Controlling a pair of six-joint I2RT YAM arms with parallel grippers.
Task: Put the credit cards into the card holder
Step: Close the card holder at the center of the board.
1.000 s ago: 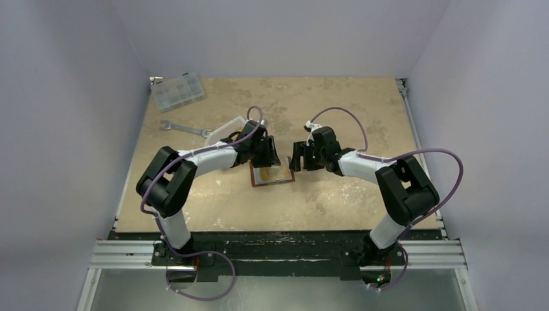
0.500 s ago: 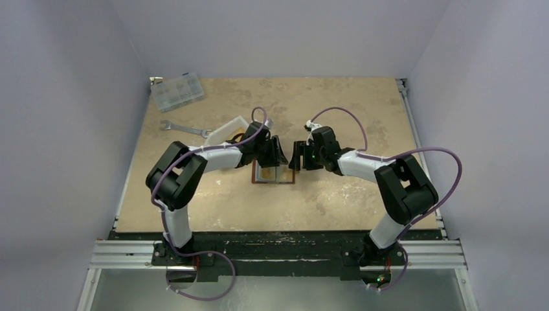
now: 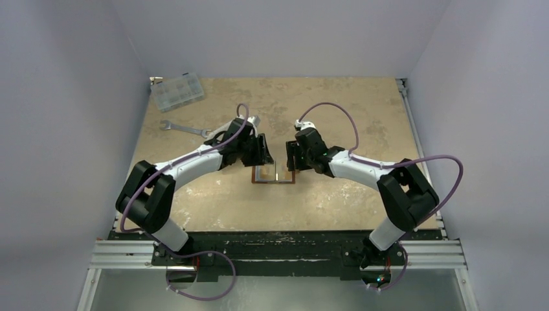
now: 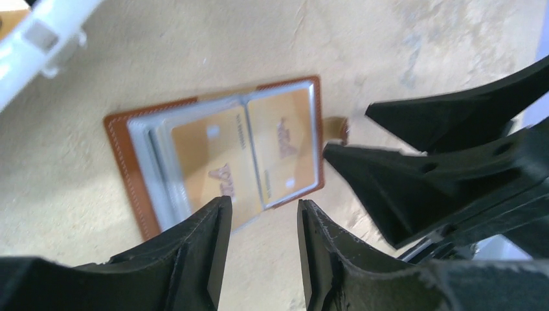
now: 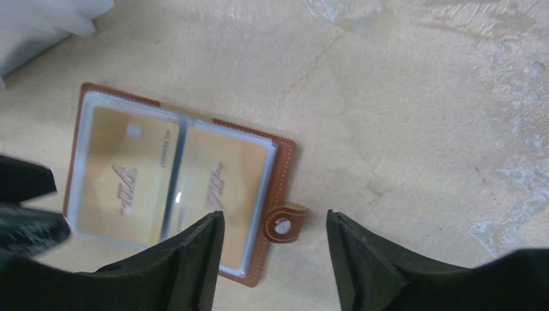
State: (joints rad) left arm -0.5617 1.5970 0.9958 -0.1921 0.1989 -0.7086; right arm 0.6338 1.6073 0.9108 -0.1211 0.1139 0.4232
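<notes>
My tan table [image 3: 349, 110] carries: card holder [image 3: 273, 175], open, mid-table; wrench [image 3: 184, 129] far left; clear box [image 3: 177, 91], far-left corner.

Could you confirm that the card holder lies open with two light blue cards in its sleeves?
Not quite: the card holder lies open, but the two cards in it are orange-yellow, not light blue, as the right wrist view shows.

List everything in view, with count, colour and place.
card holder: 1, brown, open flat at the table's middle
credit cards: 2, orange-yellow, inside the holder's clear sleeves
wrench: 1, silver, far left
compartment box: 1, clear, far-left corner
tray: 1, white, mostly hidden by the left arm
table: 1, mottled beige
left gripper: 1, black, open, by the holder's left side
right gripper: 1, black, open, by its snap tab
</notes>
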